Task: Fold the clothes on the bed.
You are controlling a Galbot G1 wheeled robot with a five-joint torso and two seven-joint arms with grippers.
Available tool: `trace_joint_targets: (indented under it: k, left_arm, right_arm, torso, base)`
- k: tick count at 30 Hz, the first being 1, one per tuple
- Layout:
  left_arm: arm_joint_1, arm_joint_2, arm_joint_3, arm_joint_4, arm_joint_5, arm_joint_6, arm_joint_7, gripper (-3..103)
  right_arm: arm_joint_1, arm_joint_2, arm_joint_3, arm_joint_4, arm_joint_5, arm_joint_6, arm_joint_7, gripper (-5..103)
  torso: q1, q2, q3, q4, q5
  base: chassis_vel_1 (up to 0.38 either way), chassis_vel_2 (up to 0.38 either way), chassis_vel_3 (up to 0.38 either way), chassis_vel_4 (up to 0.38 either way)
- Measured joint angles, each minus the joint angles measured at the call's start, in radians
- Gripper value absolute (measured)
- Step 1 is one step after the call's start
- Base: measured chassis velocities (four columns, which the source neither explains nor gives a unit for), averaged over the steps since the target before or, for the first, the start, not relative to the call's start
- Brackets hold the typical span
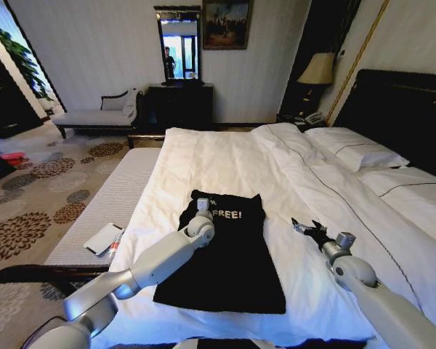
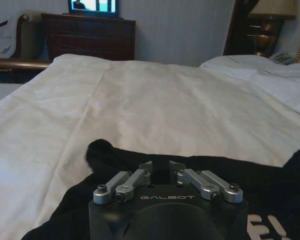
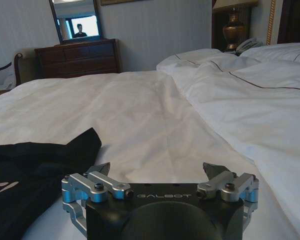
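Looking at the clothes (image 1: 229, 258), I see them flat on the bed (image 1: 225, 156), long way pointing from me. My left gripper (image 2: 160, 172) is partly open over them, near the far edge; my right gripper (image 1: 303, 227) waits open, beside it.

The clothes (image 1: 229, 254) lie flat on the bed (image 1: 225, 156), directly under the left gripper (image 1: 202, 205), which sits over their far left corner, beside the lettering (image 1: 226, 215). The right gripper (image 1: 303, 227) is above bare duvet, to the right of the clothes and apart from them. Pillows (image 1: 360, 149) lie ahead and right of the right gripper. A bench (image 1: 112, 200) stands left of the left gripper, along the bed's edge, with a small flat object (image 1: 103, 238) on it
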Motion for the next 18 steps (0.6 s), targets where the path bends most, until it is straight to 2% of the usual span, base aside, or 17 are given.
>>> trace_joint_targets:
  k: [3, 5, 9, 11, 14, 15, 17, 18]
  left_arm:
    - [0.018, 0.049, 0.022, -0.052, 0.042, 0.006, 0.018, 41]
    - [0.022, 0.056, 0.026, -0.058, 0.053, 0.006, 0.024, 41]
    - [0.048, 0.106, 0.003, -0.087, 0.096, -0.003, 0.046, 62]
    - [0.050, 0.110, -0.004, -0.087, 0.097, -0.005, 0.047, 62]
    - [0.069, 0.160, -0.084, -0.086, 0.101, -0.022, 0.076, 79]
    - [0.069, 0.160, -0.084, -0.086, 0.101, -0.022, 0.076, 79]
    - [0.083, 0.189, -0.144, -0.081, 0.097, -0.028, 0.099, 89]
    - [0.090, 0.199, -0.170, -0.074, 0.096, -0.030, 0.111, 89]
  right_arm:
    - [0.013, -0.001, -0.013, -0.004, 0.000, 0.000, 0.000, 100]
    - [0.016, -0.002, -0.016, -0.004, 0.000, 0.000, 0.000, 100]
    - [0.040, -0.009, -0.033, -0.008, 0.005, 0.000, -0.003, 100]
    - [0.043, -0.010, -0.035, -0.010, 0.006, 0.000, -0.005, 100]
    - [0.076, -0.020, -0.062, -0.016, 0.016, 0.000, -0.011, 100]
    - [0.076, -0.020, -0.062, -0.016, 0.016, 0.000, -0.011, 100]
    - [0.107, -0.026, -0.087, -0.020, 0.020, 0.000, -0.014, 100]
    - [0.122, -0.030, -0.098, -0.024, 0.023, 0.000, -0.014, 100]
  torso:
    - [0.000, 0.000, 0.000, 0.0001, 0.0000]
    - [0.000, 0.000, 0.000, 0.0001, 0.0000]
    - [0.000, 0.000, 0.000, 0.0000, -0.0002]
    - [0.000, 0.000, 0.000, -0.0001, -0.0003]
    - [0.000, 0.000, 0.000, -0.0001, -0.0003]
    - [0.000, 0.000, 0.000, -0.0001, -0.0003]
    - [0.000, 0.000, 0.000, 0.0002, -0.0002]
    - [0.000, 0.000, 0.000, 0.0003, -0.0002]
  base:
    - [0.000, 0.000, 0.000, 0.000]
    - [0.000, 0.000, 0.000, 0.000]
    - [0.000, 0.000, 0.000, 0.000]
    - [0.000, 0.000, 0.000, 0.000]
    - [0.000, 0.000, 0.000, 0.000]
    - [0.000, 0.000, 0.000, 0.000]
    - [0.000, 0.000, 0.000, 0.000]
    - [0.000, 0.000, 0.000, 0.000]
